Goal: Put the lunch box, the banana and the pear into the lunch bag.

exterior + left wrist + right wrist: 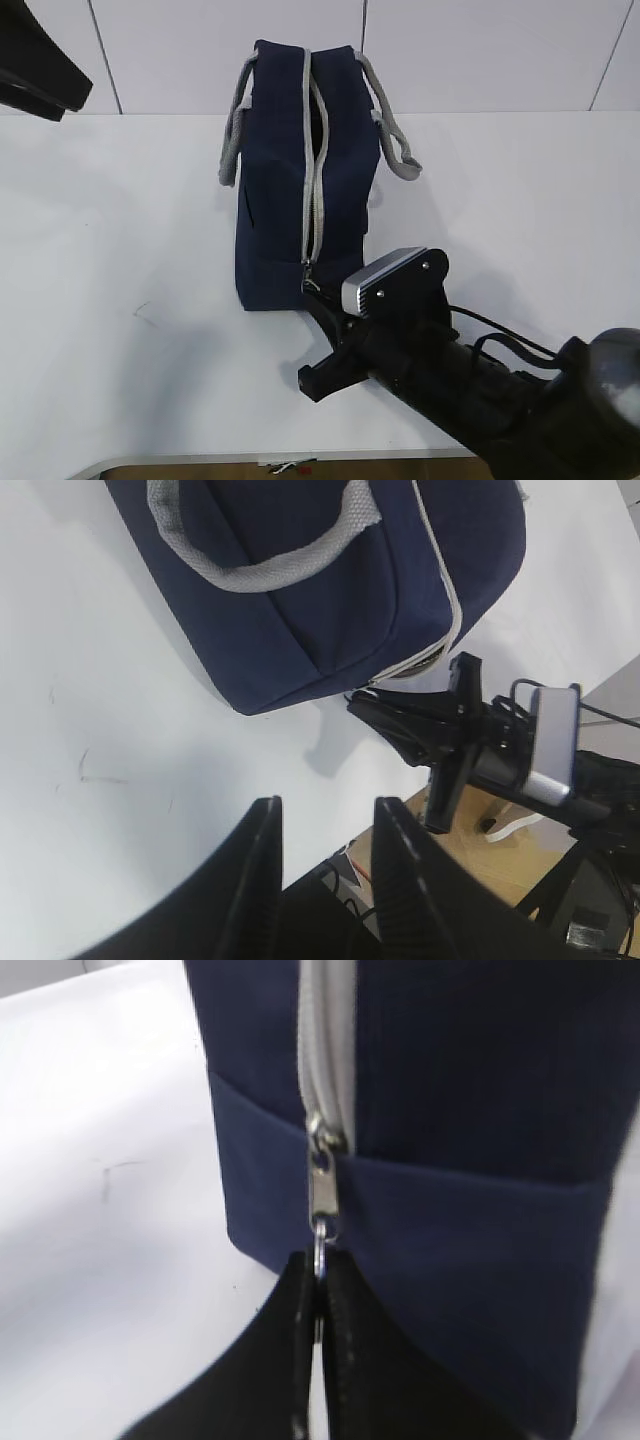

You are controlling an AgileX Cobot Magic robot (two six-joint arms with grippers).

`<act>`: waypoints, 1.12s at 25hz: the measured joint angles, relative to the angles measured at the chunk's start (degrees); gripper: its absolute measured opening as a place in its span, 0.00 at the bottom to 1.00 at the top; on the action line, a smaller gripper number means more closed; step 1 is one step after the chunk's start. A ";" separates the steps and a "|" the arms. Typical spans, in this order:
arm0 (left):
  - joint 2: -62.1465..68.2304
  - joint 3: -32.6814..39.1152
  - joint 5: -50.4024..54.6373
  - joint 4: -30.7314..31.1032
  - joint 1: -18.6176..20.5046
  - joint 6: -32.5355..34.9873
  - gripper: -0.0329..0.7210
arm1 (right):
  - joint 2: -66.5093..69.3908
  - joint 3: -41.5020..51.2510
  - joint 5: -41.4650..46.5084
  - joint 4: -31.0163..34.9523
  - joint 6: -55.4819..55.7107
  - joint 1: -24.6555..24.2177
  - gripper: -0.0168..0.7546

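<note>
On white table (120, 300) (faint scuffs): lunch bag (275, 200); pale wall (480, 50) behind.

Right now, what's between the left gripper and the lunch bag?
Nothing: in the left wrist view, only bare white table separates the open left gripper from the lunch bag. The right gripper is off to the side.

Navy lunch bag (275, 230) stands on white table (110, 300).

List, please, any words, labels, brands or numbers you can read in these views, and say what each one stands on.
There are none to read.
The bag: plain navy fabric, no lettering in any view.
The zipper pull: bare metal, no legible mark.
The right wrist camera housing: no readable marking.
</note>
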 joint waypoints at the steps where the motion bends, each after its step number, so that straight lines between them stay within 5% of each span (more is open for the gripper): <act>1: 0.00 0.00 0.00 0.00 0.00 0.00 0.36 | -0.97 0.25 0.00 -0.20 0.00 0.00 0.04; 21: 0.00 0.00 0.00 1.21 0.00 -0.42 0.36 | -20.53 1.10 21.37 -2.08 0.12 0.00 0.04; 28: 0.00 0.00 0.00 7.17 0.00 -0.54 0.36 | -27.74 -4.32 41.89 -2.13 0.12 0.00 0.04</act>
